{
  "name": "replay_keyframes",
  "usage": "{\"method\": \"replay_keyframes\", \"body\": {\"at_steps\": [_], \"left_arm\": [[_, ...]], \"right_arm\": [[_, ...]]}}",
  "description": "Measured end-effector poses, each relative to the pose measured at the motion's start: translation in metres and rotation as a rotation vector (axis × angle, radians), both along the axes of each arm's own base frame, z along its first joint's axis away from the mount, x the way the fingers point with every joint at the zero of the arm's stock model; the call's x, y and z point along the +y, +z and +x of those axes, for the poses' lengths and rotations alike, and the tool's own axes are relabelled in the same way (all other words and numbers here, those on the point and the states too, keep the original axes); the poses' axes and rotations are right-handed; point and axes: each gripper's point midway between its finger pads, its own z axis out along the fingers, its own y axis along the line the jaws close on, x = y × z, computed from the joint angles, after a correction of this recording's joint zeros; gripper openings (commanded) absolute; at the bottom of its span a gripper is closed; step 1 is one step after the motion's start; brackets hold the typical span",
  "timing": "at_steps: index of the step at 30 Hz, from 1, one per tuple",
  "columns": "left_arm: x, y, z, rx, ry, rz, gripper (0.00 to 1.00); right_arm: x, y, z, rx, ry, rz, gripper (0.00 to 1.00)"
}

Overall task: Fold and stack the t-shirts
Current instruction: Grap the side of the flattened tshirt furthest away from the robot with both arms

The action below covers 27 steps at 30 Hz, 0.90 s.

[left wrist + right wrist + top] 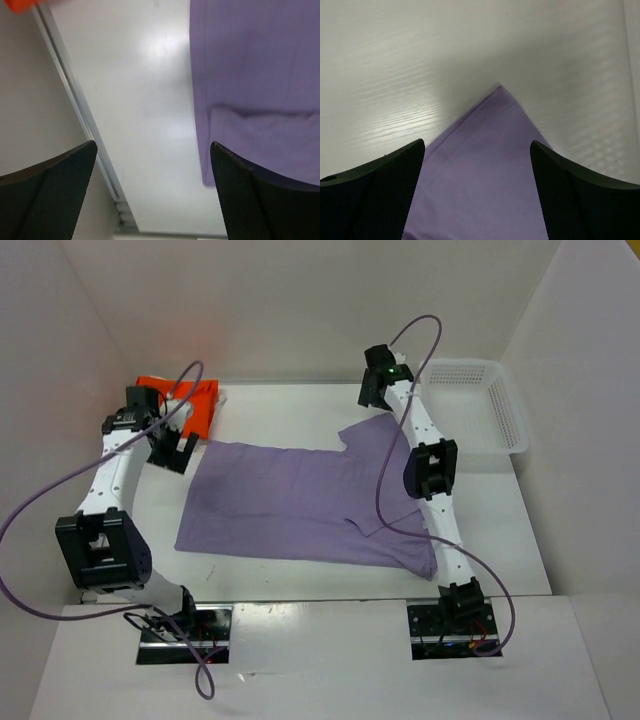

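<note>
The lavender t-shirt [300, 502] lies spread flat in the middle of the table, its sleeves towards the right. The orange t-shirt [192, 400] lies folded at the far left corner. The cream-white t-shirt peeps out from under the orange one. My left gripper [172, 454] is open and empty, just off the lavender shirt's far left corner; its wrist view shows the shirt's edge [255, 75] under the right finger [265, 200]. My right gripper [373, 395] is open and empty above the far sleeve tip [485, 170], with the cloth between the fingers.
A white perforated basket [478, 410] stands at the far right. White walls close in the table on the left, back and right. A metal rail [80, 110] runs along the table's left edge. A sliver of the orange shirt [20, 5] shows in the left wrist view.
</note>
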Motion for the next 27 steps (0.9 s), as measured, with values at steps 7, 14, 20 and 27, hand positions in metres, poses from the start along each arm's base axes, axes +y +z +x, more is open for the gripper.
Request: {"method": "replay_keyframes", "body": {"at_steps": [7, 14, 20, 27], "left_arm": [[-0.027, -0.027, 0.114, -0.124, 0.041, -0.163, 1.0], [-0.074, -0.093, 0.13, -0.001, 0.013, -0.212, 1.0], [-0.093, -0.076, 0.154, -0.086, -0.015, -0.198, 1.0], [-0.092, -0.084, 0.152, -0.085, 0.0, -0.143, 1.0]], "right_arm": [[-0.015, -0.051, 0.001, 0.077, 0.0, -0.041, 0.96], [-0.018, -0.055, 0.007, 0.071, 0.025, -0.02, 0.45], [-0.017, -0.057, 0.009, 0.071, 0.048, -0.012, 0.0], [-0.015, -0.055, 0.006, 0.08, 0.053, -0.005, 0.0]]}}
